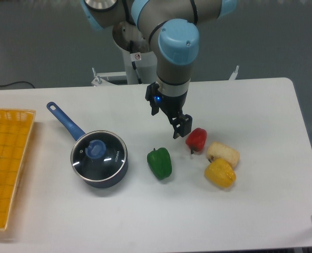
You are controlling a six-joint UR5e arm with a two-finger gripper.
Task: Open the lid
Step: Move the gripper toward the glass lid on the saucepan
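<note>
Resting flat on the blue-handled saucepan (104,169), knob upward, the round glass lid (98,153) lies well left of the tool (177,125), which hangs beside a red pepper (196,139); its fingers are wide open.

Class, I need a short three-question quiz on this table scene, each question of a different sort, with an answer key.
1. True or false: the lid sits on the saucepan.
2. Which pepper lies nearest the pincer? A) green pepper B) red pepper C) yellow pepper
3. Fill in: the lid's centre knob is coloured ____.

Key:
1. True; the lid covers the pan and is not yet lifted.
2. B; the pincer hangs just left of the red pepper, well to the right of the saucepan.
3. Blue.
</note>
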